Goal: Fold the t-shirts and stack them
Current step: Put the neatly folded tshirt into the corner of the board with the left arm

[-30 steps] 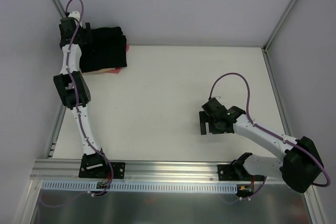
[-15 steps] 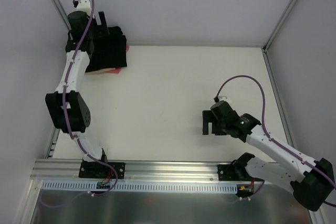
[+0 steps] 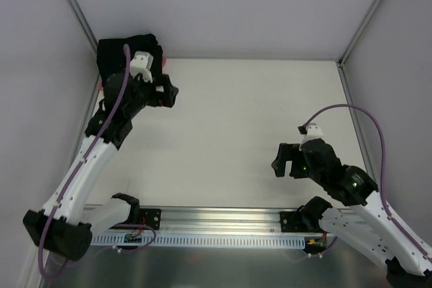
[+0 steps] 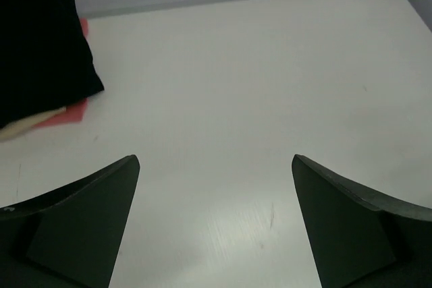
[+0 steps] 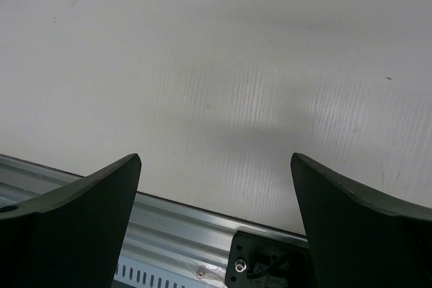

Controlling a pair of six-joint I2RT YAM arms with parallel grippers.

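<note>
Under black shirt, tan shirt: left-wrist only.

White table; far-left corner: black shirt on top, tan shirt and pink-red shirt edges showing beneath.

Light even and diffuse from above. White table bright, no hard glare. Soft shadow patch mid-frame, right wrist view. Left gripper fingers blurred, near-black, lower corners. Black shirt detail lost, upper left.
</note>
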